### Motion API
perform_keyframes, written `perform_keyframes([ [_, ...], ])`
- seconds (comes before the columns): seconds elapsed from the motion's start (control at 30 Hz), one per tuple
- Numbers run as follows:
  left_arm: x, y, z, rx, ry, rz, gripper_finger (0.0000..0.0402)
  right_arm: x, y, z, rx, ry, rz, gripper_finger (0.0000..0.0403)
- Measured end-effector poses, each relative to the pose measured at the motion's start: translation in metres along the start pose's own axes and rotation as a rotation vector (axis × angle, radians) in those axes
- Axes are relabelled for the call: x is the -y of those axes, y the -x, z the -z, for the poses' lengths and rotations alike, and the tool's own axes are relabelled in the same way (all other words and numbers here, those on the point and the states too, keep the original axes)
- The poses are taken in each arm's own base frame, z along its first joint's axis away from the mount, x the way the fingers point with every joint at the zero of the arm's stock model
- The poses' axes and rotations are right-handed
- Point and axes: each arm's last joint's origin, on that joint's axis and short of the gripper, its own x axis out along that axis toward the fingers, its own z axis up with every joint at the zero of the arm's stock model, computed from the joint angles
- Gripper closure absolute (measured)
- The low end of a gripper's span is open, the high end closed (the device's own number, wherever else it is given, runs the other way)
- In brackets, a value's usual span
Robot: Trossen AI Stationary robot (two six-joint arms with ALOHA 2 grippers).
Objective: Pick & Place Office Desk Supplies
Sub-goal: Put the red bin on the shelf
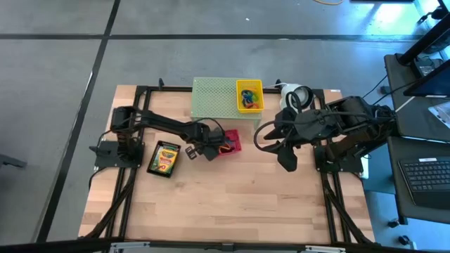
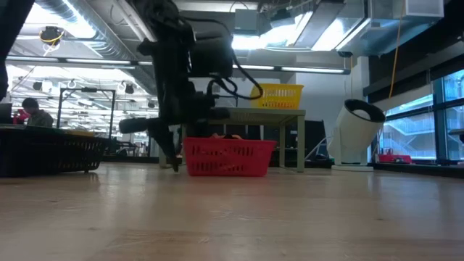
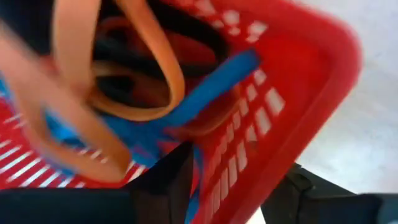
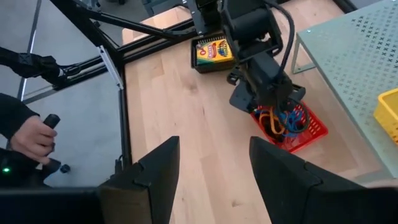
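One crayon box [image 1: 165,158] is left lying on the counter [image 1: 239,204] beside the left gripper [image 1: 209,149], which is closing on the rim of the red basket [image 1: 231,143] w/ rubber bands [image 3: 149,93] inside, while the right gripper [image 4: 211,168] is parked open & empty nearby, so approx. half is judged done.

Bare wooden table [image 1: 239,204] fills the 6 o'clock half, open for passage. Toward 12 o'clock, the green mesh stand [image 1: 214,98] blocks the way, with the red basket [image 1: 229,143] just below it and the left gripper [image 1: 208,150] over it. The crayon box [image 1: 164,159] sits toward 9 o'clock.
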Motion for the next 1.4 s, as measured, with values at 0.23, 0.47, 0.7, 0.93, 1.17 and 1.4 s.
perform_keyframes([
  [0.23,0.006,0.000,-0.013,0.059,0.087,0.016,0.0308,-0.005,0.001,0.003,-0.008,0.001,-0.018,0.0207],
  [0.47,0.015,0.018,-0.032,0.129,0.309,0.022,0.0394,-0.008,0.002,0.004,-0.005,0.007,-0.029,0.0207],
  [0.7,0.011,0.043,-0.054,0.140,0.630,-0.019,0.0399,-0.010,0.002,0.002,0.017,0.002,-0.042,0.0207],
  [0.93,0.013,0.068,-0.074,0.152,0.747,-0.013,0.0399,-0.011,0.002,0.000,0.037,0.001,-0.060,0.0207],
  [1.17,0.019,0.112,-0.087,0.078,0.804,0.040,0.0399,-0.012,0.002,0.001,0.036,0.017,-0.061,0.0207],
  [1.4,-0.002,0.163,-0.081,0.077,0.859,-0.029,0.0400,-0.012,0.002,0.001,0.036,0.027,-0.061,0.0207],
])
